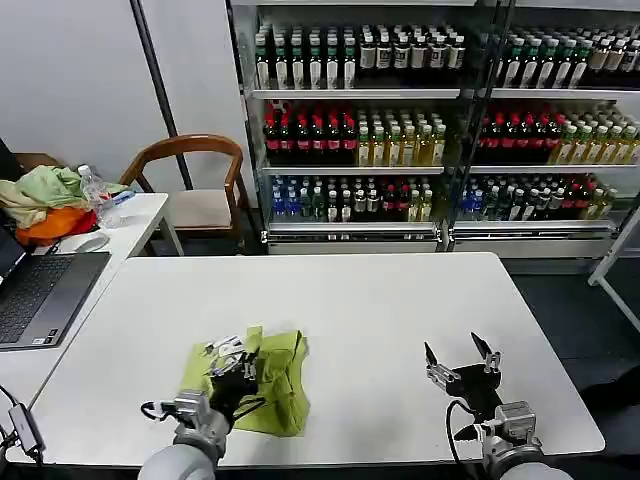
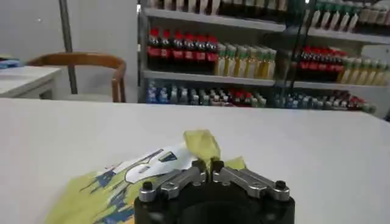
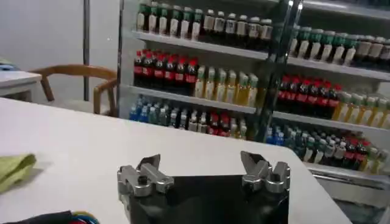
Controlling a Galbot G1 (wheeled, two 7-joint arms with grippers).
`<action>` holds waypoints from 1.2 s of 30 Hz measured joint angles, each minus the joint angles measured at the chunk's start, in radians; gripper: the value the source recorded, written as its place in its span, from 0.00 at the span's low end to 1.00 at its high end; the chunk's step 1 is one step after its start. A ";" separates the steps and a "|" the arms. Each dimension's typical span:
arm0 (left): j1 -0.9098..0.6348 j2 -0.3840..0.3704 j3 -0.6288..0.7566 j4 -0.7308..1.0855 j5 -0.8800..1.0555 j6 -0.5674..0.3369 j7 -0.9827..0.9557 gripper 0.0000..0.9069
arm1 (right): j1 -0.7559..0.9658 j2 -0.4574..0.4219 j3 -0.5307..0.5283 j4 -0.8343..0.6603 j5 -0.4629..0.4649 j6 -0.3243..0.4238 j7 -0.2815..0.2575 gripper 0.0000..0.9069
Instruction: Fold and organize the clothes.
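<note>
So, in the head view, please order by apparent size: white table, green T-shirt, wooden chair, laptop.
1. white table
2. wooden chair, green T-shirt and laptop: look similar, and the laptop is cut by the edge, so unranked
The green T-shirt is partly under the left tool

Left gripper (image 1: 232,362) pinched, right gripper (image 1: 458,352) spread
</note>
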 measured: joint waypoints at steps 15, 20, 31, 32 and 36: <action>-0.083 -0.023 0.101 0.062 0.014 0.023 -0.016 1.00 | 0.015 -0.005 -0.002 -0.017 0.001 -0.005 0.002 1.00; -0.081 -0.031 0.114 0.064 0.011 0.013 -0.007 1.00 | 0.026 -0.010 -0.007 -0.016 0.003 -0.006 0.001 1.00; -0.029 -0.003 0.050 -0.024 -0.008 -0.051 0.022 1.00 | 0.060 -0.011 -0.039 -0.022 0.005 -0.005 -0.001 1.00; -0.021 0.004 0.035 -0.029 -0.010 -0.053 0.022 1.00 | 0.065 -0.010 -0.043 -0.023 0.005 -0.005 -0.001 1.00; 0.020 0.036 -0.049 -0.036 -0.025 -0.056 0.021 1.00 | 0.078 -0.009 -0.051 -0.023 0.008 -0.001 -0.002 1.00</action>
